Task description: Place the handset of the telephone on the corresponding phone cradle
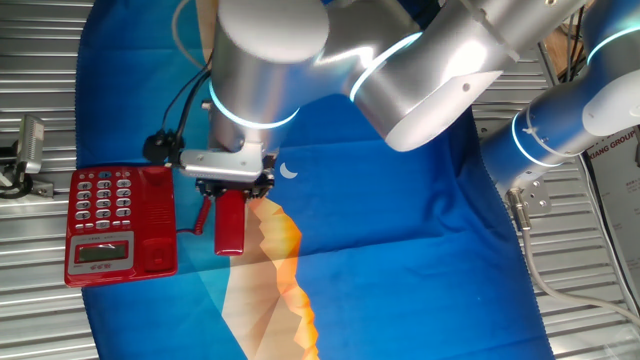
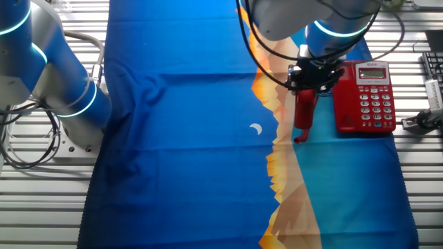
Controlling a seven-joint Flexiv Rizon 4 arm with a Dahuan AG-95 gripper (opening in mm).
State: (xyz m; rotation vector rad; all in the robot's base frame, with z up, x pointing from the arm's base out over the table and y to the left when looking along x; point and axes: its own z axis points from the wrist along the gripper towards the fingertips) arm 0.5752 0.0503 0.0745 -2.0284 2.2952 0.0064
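telephone red, pale keys | handset red | cloth blue, orange, possibly a mountain print

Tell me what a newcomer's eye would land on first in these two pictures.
First the big silver arm, whose gripper clamps the middle of the red handset, held beside the phone rather than on it. Next the red telephone at the edge of the cloth, its phone cradle bare alongside the keypad. Then the vivid blue cloth with its orange mountain print under everything.
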